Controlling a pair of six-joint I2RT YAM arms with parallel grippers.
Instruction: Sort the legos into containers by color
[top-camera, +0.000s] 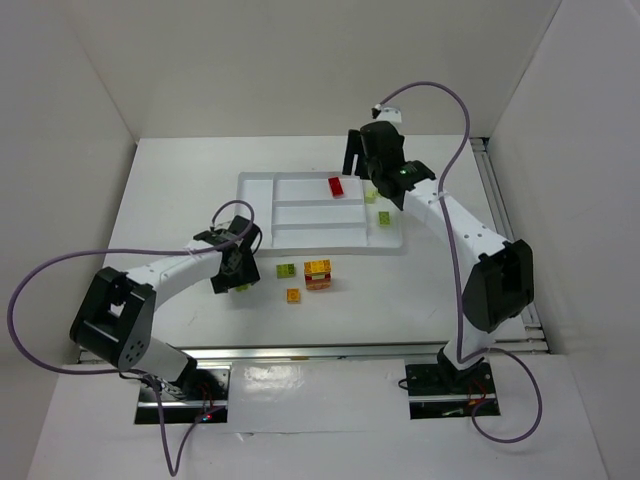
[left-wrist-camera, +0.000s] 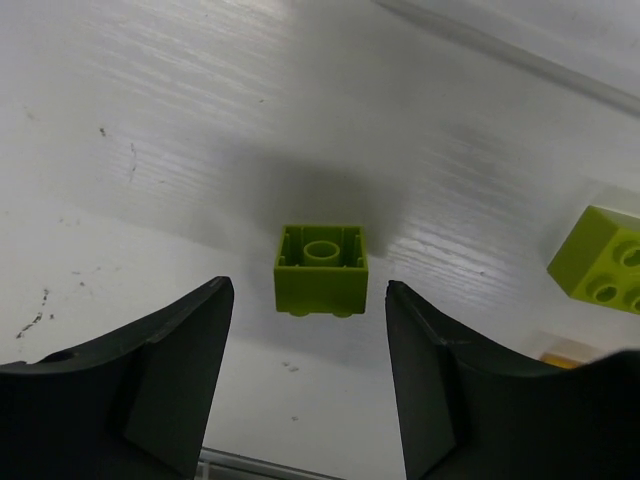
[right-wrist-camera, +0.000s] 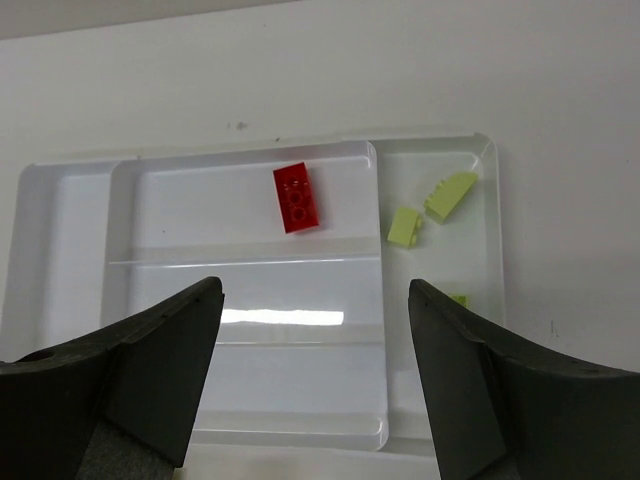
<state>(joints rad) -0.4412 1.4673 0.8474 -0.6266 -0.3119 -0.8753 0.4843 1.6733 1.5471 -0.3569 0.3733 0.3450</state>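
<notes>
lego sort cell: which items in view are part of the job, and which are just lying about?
Job: white tray; red brick and lime bricks in it; loose outside it: lime brick by the open left pincer, second lime brick, orange brick, orange-red stack.
Lying about: purple cables, side rail, base plates.

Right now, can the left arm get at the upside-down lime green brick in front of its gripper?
Probably yes. The left gripper is open and lined up on the lime green brick, which lies alone on the table; the neighbouring lime brick sits well apart.
</notes>
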